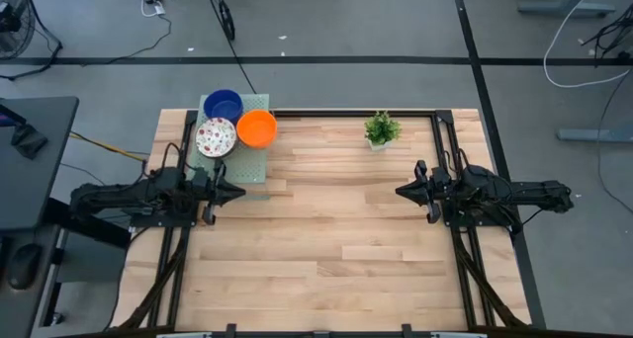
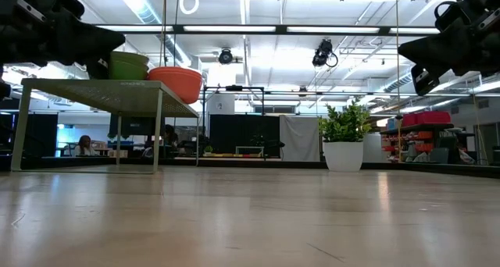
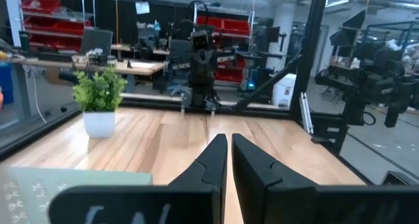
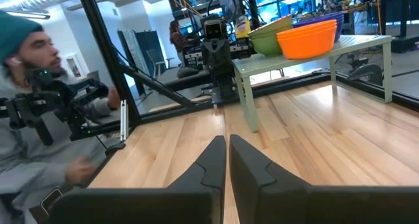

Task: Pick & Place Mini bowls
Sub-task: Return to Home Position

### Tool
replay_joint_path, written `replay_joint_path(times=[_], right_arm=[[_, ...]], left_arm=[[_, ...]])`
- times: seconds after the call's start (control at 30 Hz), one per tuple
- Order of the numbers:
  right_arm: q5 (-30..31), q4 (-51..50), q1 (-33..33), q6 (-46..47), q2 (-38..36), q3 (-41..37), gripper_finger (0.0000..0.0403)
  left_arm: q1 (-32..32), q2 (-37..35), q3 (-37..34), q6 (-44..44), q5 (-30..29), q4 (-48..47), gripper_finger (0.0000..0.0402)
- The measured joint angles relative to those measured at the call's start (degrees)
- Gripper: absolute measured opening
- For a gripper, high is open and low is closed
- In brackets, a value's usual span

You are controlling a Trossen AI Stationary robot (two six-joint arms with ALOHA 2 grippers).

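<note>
Hovering level claws [image 1: 237,192] [image 1: 401,191], seemingly closed.

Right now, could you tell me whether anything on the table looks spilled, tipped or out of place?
Nothing stands out. The blue bowls, white bowls and orange bowls sit upright on the shelf, the plant stands straight, and the left hand and right hand are shut, holding nothing.

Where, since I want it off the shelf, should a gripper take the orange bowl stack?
Probably by the rim of the orange bowls, from above, one finger inside and one outside, on the side facing the plant. The rim is free there; the blue bowls and white bowls crowd the other side. The left gripper is nearer than the right gripper.
</note>
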Motion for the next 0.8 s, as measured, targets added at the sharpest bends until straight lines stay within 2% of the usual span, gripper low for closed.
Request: replay_joint_path(times=[0.8], right_arm=[[0.0, 0.0, -0.01, 0.0, 0.0, 0.0, 0.0023]], left_arm=[[0.0, 0.2, 0.01, -0.27, -0.42, 0.39, 0.0028]])
